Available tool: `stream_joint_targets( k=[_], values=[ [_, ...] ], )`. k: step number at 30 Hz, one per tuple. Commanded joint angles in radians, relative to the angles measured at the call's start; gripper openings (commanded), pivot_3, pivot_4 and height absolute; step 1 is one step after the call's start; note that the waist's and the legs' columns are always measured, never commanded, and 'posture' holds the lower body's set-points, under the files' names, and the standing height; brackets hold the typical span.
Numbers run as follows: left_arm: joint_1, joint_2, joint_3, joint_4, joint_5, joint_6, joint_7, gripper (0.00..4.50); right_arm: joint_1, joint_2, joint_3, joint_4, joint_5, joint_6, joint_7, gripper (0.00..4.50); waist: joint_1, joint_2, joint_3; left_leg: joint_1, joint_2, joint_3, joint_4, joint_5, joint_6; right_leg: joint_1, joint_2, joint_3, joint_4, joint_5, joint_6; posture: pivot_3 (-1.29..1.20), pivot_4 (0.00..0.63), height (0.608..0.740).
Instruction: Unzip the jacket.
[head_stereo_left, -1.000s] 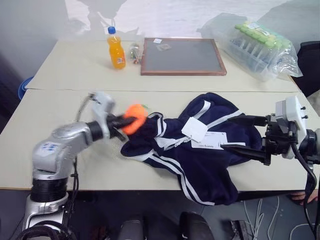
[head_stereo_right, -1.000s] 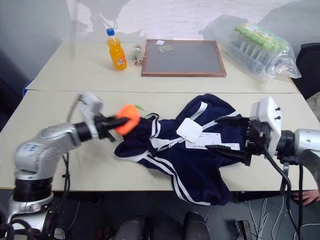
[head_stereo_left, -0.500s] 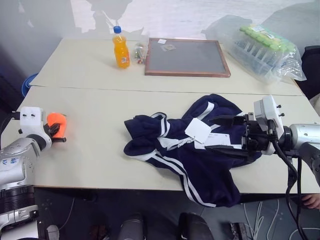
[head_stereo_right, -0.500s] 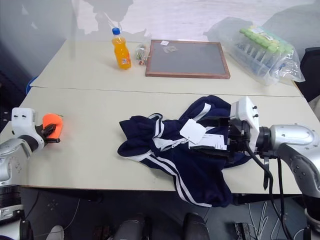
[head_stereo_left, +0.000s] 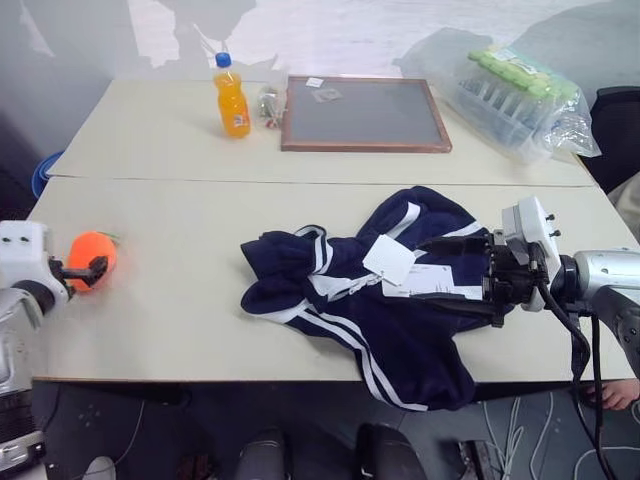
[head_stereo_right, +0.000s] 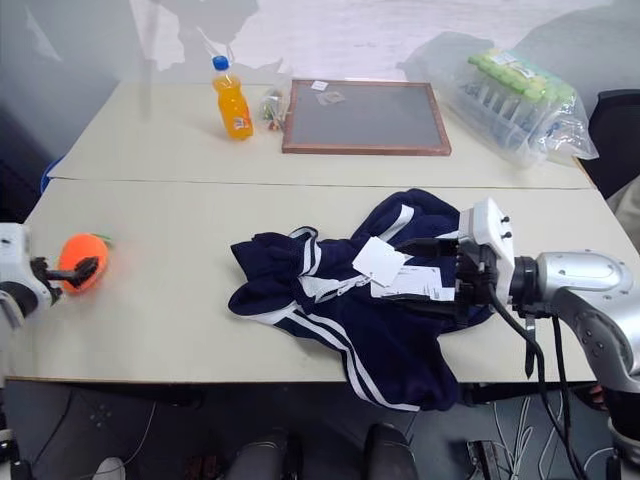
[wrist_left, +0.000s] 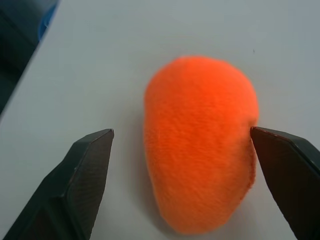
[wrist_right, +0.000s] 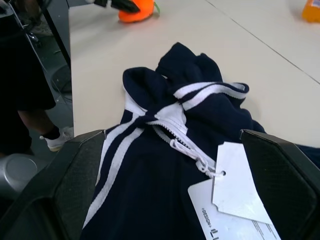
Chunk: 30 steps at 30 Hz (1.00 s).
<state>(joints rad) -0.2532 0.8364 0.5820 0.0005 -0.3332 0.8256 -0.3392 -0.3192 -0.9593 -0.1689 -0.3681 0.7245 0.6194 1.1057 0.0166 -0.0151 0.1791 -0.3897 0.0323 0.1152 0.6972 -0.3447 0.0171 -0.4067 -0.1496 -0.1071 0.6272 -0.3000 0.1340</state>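
White tags (wrist_right: 235, 200) on the jacket (head_stereo_left: 390, 300) (print unreadable), left gripper (wrist_left: 182, 145) and right gripper (head_stereo_left: 455, 275) both spread, empty.

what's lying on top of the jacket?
Two white paper tags lie on top of the navy jacket, tied to its zipper. The open right gripper hovers over them. Whatever is under the tags is covered.

Bystander objects on two pale tables

An orange plush toy (head_stereo_left: 88, 260) lies at the left edge of the near table (head_stereo_left: 180, 300). On the far table (head_stereo_left: 150, 140), upper left of the frame, an orange drink bottle (head_stereo_left: 232, 97) stands upright beside a small clutter of items (head_stereo_left: 268, 105). A wood-framed grey board (head_stereo_left: 363, 113) lies upper centre, and a plastic-wrapped pack of green-capped bottles (head_stereo_left: 515, 88) sits upper right.
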Motion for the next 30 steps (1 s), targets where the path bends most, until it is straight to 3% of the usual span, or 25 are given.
stream_joint_targets(
  k=[1,5,7,13,17,25,28,30],
  values=[
    [-0.044,0.087,0.02,-0.169,-0.13,0.01,-0.172,4.48,0.038,-0.075,-0.054,0.063,-0.098,-0.105,0.061,4.5,0.008,-0.001,0.0,0.0,0.0,0.0,0.0,0.0,0.0,0.0,0.0,0.0,0.0,0.0,0.0,0.0,0.15,0.74],
    [-0.063,0.141,-0.076,-0.338,-0.289,0.008,-0.394,4.48,0.074,-0.136,-0.036,0.176,-0.225,-0.259,0.136,4.5,0.008,-0.001,-0.001,0.0,-0.001,0.002,0.001,-0.001,0.001,0.001,-0.002,0.0,-0.001,0.0,0.0,0.0,0.15,0.74],
    [-0.093,0.147,-0.229,-0.428,-0.307,-0.025,-0.484,4.48,0.064,-0.164,-0.003,0.278,-0.319,-0.374,0.167,4.5,0.004,0.001,-0.001,0.002,-0.001,0.003,0.0,-0.001,0.001,0.001,-0.001,0.002,-0.001,0.0,0.0,0.0,0.15,0.74],
    [-0.195,0.124,-0.691,-0.459,-0.109,-0.233,-0.688,4.48,-0.045,-0.183,0.121,0.561,-0.551,-0.671,0.205,4.5,-0.017,0.002,0.0,0.002,0.0,0.008,-0.001,0.0,-0.001,0.0,0.002,0.002,-0.001,0.0,0.0,0.0,0.15,0.74],
    [-0.266,0.076,-0.872,-0.347,0.045,-0.386,-0.773,4.48,-0.11,-0.156,0.196,0.69,-0.652,-0.808,0.206,4.5,-0.022,0.003,0.001,0.002,0.0,0.009,-0.002,0.0,-0.002,-0.001,0.003,0.003,-0.001,0.0,0.0,0.0,0.15,0.74],
    [-0.38,-0.104,-1.062,-0.109,0.255,-0.597,-0.834,4.48,-0.249,-0.063,0.299,0.884,-0.787,-0.942,0.144,4.5,-0.017,0.004,0.001,0.0,0.0,0.008,0.001,0.0,-0.001,-0.001,0.003,0.002,-0.001,0.0,0.0,0.0,0.15,0.74],
    [-0.387,-0.144,-1.086,-0.075,0.276,-0.626,-0.874,3.93,-0.281,-0.049,0.322,0.942,-0.827,-0.989,0.133,4.5,-0.018,0.004,0.001,0.0,0.0,0.008,0.002,0.0,0.0,0.0,0.002,0.002,-0.001,0.0,0.0,0.0,0.15,0.74],
    [-0.389,-0.165,-1.088,-0.064,0.285,-0.622,-0.886,3.28,-0.298,-0.044,0.333,0.971,-0.837,-1.012,0.131,4.5,-0.019,0.004,0.001,0.0,0.0,0.007,0.002,0.0,0.0,0.0,0.002,0.002,-0.001,0.0,0.0,0.0,0.15,0.74]
  ],
)
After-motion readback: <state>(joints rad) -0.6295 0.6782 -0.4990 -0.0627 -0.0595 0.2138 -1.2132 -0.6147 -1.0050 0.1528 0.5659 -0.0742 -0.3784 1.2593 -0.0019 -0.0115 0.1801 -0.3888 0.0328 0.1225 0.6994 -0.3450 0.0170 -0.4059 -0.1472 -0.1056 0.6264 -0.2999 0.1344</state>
